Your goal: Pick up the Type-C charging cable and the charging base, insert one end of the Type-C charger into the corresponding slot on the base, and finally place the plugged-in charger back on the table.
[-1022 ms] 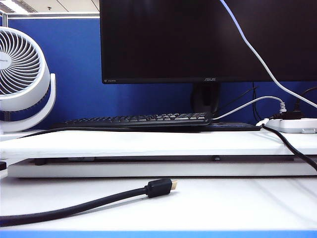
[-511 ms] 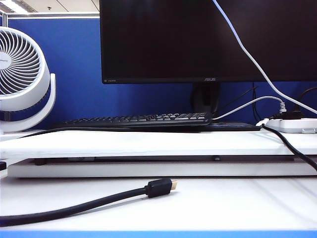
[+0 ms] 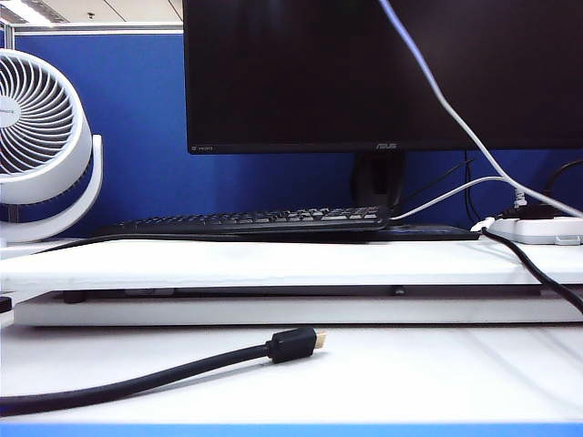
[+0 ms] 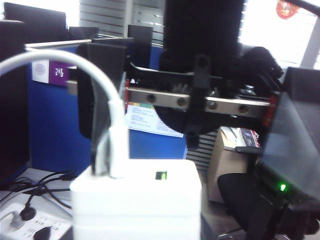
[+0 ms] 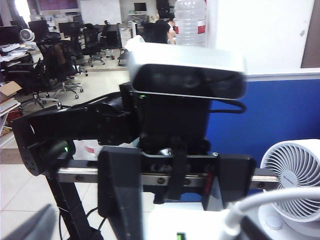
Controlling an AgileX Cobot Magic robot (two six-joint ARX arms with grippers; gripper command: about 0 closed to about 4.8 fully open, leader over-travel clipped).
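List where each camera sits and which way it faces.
Exterior view: low at the table's front edge, facing the monitor and keyboard; no arm shows.
Left wrist view: behind the charging base, facing the open right gripper.
Right wrist view: facing the left gripper, which clamps the base.
Shared: both wrist views show the base and the plugged-in Type-C charging cable.

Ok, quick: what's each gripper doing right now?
Left gripper: closed on the charging base, with the cable plugged into it.
Right gripper: open, holding nothing.
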